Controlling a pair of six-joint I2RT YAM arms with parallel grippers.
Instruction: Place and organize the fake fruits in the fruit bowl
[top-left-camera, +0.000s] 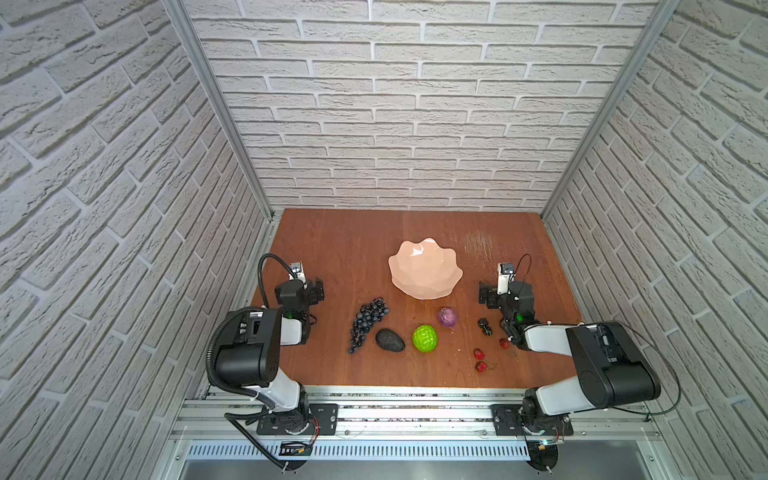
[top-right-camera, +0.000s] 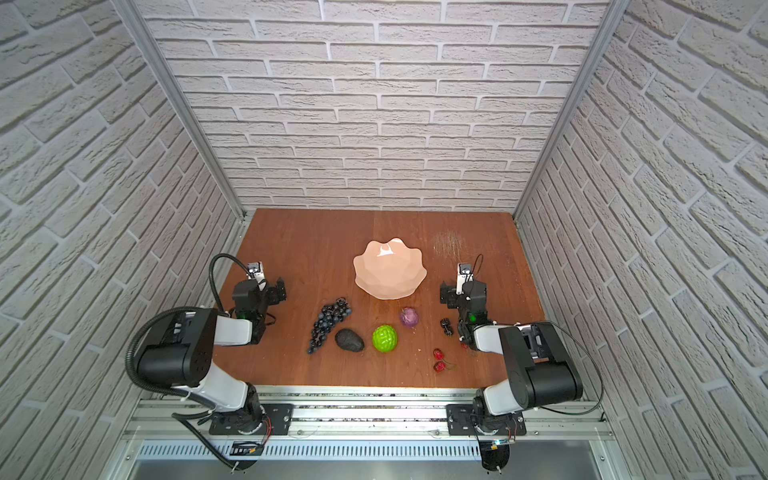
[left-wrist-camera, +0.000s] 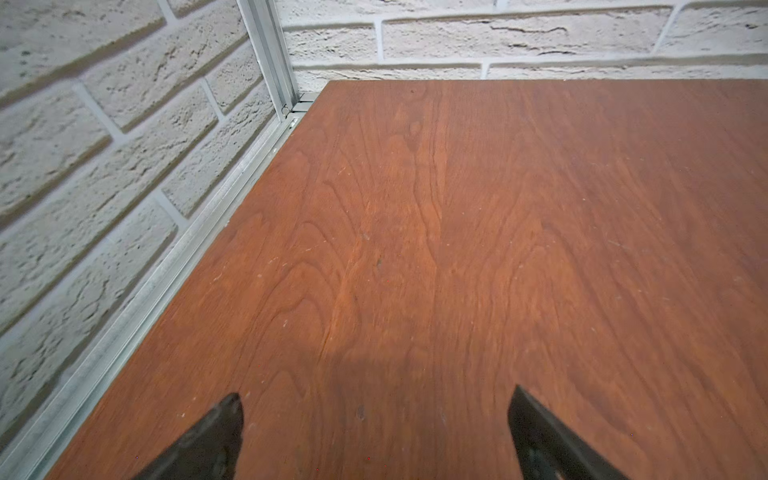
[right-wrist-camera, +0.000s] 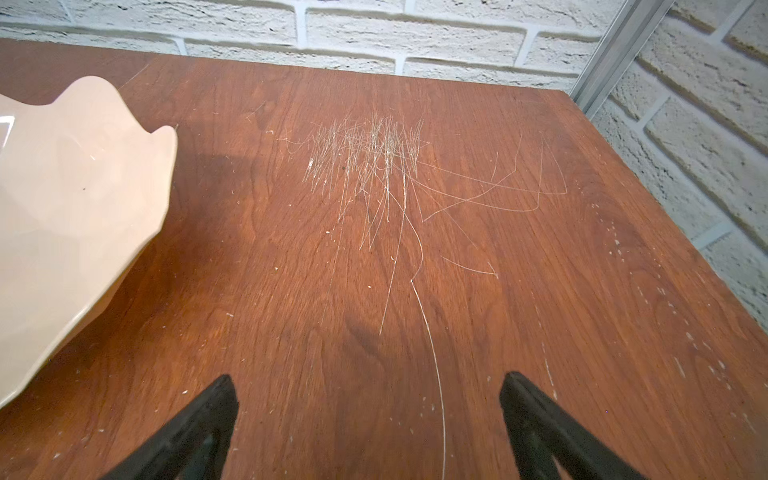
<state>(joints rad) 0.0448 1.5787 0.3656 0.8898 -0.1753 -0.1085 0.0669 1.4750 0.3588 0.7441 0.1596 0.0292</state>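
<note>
Your left gripper (left-wrist-camera: 376, 395) has its jaws spread wide with nothing between them; in its wrist view only bare wood shows between the two black fingertips (left-wrist-camera: 232, 415). Your right gripper (right-wrist-camera: 369, 378) is just as wide apart and also holds nothing, its tips framing a patch of pale scratches (right-wrist-camera: 374, 158) on the table (right-wrist-camera: 540, 291).

In both top views each gripper hovers low over the table, one on either side of the fruit bowl (top-left-camera: 424, 282), and both are clear of it. From the right wrist you see the bowl's wavy peach rim (right-wrist-camera: 124, 137) off to one side, near but not touching the fingers.

The bowl sits mid-table and has no fruit in it. All the fruit lies on the wood in front of it, nearer the arm bases:
- the grape bunch (top-left-camera: 368, 322) is nearest your left arm
- the avocado (top-left-camera: 390, 340) is just beside it
- the bumpy green fruit (top-left-camera: 424, 338) comes next
- the purple fruit (top-left-camera: 447, 317) is nearest the bowl
- the black berries (top-left-camera: 484, 326) lie close to your right arm's wrist
- two cherries (top-left-camera: 480, 359) lie nearer the front edge

A red spot at the right forearm (top-left-camera: 504, 343) is probably a third cherry, but the arm half hides it.
</note>
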